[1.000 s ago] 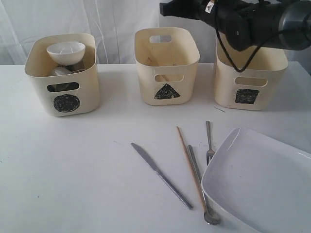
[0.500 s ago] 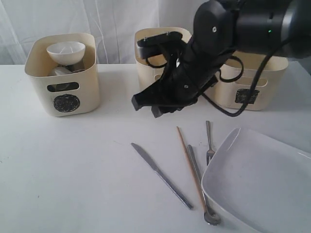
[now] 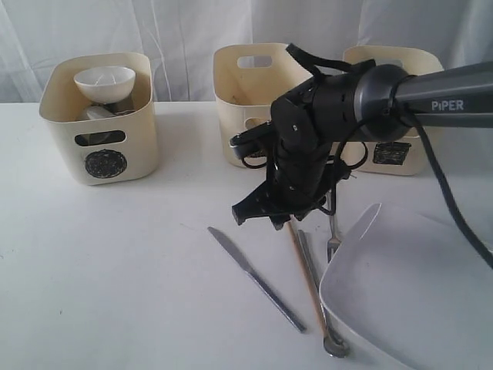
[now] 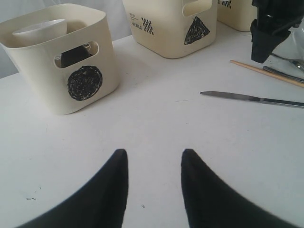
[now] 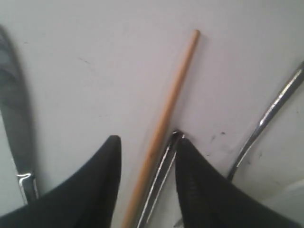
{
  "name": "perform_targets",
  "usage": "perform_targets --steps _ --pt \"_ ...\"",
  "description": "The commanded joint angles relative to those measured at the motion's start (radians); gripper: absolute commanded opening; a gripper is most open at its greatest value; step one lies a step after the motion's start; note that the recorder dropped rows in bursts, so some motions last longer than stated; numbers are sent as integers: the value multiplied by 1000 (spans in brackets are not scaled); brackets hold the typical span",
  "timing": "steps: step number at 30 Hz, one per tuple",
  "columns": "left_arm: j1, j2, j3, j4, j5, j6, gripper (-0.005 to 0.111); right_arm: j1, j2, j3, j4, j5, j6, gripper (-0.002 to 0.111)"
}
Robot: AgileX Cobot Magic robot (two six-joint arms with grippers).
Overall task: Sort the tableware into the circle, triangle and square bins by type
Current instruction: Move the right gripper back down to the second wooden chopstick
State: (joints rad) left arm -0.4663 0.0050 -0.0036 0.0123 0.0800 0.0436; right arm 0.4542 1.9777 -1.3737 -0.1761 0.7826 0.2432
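My right pincer (image 5: 147, 142) is partly open and empty, low over the table (image 3: 115, 270), jaws straddling the wooden chopstick (image 5: 172, 97), with a fork handle (image 5: 160, 176) just beside it. My left pincer (image 4: 153, 156) is also open, holding nothing, hovering near the circle bin (image 4: 38, 71). Step in hand, I judge: picking the chopstick, likely bound for the triangle bin (image 3: 262, 81); the next move calls for dropping straight down and closing on wood only, without catching the fork or the knife (image 3: 254, 277).
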Motion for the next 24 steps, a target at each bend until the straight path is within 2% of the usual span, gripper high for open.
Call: perform_targets --steps 1,10,14,16,24 --pt "1 -5 4 -12 -1 2 43 -31 14 3 -54 -5 51 37" --pt "1 -5 4 -12 -1 2 43 -54 42 -19 -16 -79 96 38" --pt "1 -5 4 -12 -1 2 43 -56 65 -57 4 -65 98 51" --pt "1 -5 4 -12 -1 2 43 -56 76 -73 -1 -58 95 53" --pt "1 -5 4 -12 -1 2 43 -56 134 -115 2 -23 98 45"
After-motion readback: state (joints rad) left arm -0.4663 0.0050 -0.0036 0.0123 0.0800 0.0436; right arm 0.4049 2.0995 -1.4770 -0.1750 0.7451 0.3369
